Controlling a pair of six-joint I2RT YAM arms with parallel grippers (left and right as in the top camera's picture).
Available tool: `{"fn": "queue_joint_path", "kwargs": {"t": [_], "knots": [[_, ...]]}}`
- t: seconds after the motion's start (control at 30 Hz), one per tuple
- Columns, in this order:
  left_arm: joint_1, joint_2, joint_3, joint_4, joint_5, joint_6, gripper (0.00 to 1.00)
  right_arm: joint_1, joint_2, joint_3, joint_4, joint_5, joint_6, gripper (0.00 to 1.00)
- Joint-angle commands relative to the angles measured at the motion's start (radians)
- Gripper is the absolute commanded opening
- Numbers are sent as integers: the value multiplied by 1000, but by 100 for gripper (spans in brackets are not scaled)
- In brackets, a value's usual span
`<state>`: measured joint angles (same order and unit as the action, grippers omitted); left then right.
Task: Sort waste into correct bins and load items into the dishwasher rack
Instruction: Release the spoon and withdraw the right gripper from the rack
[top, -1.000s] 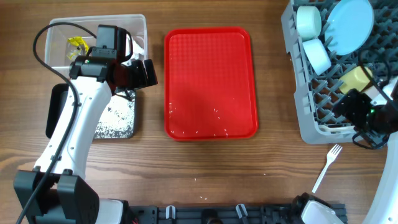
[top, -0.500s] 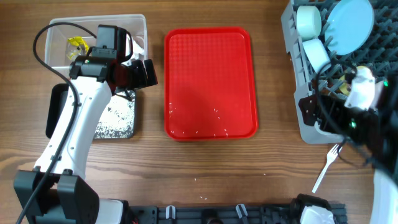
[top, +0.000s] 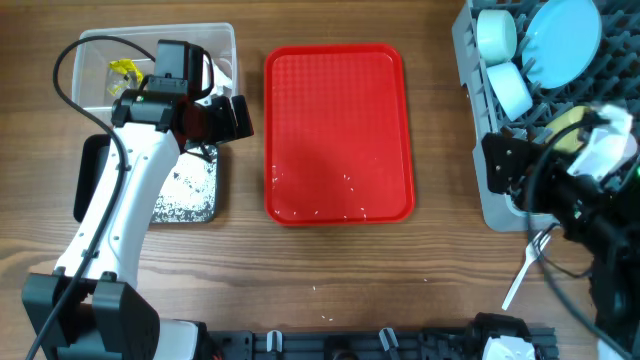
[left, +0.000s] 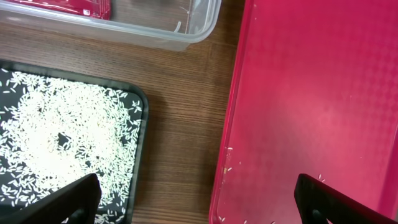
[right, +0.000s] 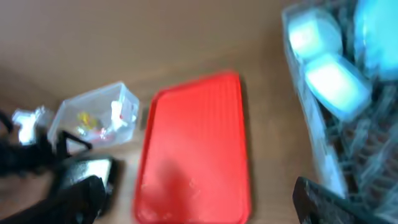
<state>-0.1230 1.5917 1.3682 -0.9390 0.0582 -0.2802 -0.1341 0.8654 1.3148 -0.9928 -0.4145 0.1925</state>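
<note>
The white fork (top: 524, 270) lay on the table (top: 440, 290) at the lower right, just below the right gripper (top: 503, 175). Its fingers stood wide apart, holding nothing. The left gripper (top: 228, 118), wide apart too, hung at the upper left beside the black tray (top: 88, 190).

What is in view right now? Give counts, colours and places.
clear rectangular plastic tub: one, clear, far left
small plastic wrappers: two seen, yellow and red, inside the tub
shallow black rectangular tray: one, black, beside the tub, nearer the robot
white rice-like grains: many, white, mostly in the black tray, a few on the red tray and table
flat red serving tray: one, red, centre
grey plastic dishwasher rack: one, grey, right
light-blue bowls: two, in the rack
light-blue plate: one, in the rack
yellow cup: one, in the rack, partly hidden
white plastic fork: one, on the table near the rack
left hand: open, between the trays
right hand: open, by the rack
</note>
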Motion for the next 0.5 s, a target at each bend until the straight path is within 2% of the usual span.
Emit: {"fn": "queue_joint_path", "kwargs": {"t": [0.0, 0.07, 0.1, 0.2, 0.27, 0.33, 0.47], "knots": [[3, 6, 5, 3, 11, -13, 100, 61, -125, -164, 139, 24, -234, 100], [3, 6, 5, 3, 11, -13, 100, 85, -226, -314, 289, 44, -173, 100], [3, 6, 5, 3, 11, -13, 100, 95, -300, -427, 420, 49, -156, 100], [3, 6, 5, 3, 11, -13, 100, 112, -488, -721, 732, 53, -162, 100], [3, 6, 5, 3, 11, -13, 100, 116, -589, -881, 853, 84, -164, 100], [3, 6, 5, 2, 11, -13, 100, 117, -698, -1037, 918, 108, -163, 100], [3, 6, 5, 3, 11, -13, 100, 125, -822, -1195, 948, 169, -165, 100]]}}
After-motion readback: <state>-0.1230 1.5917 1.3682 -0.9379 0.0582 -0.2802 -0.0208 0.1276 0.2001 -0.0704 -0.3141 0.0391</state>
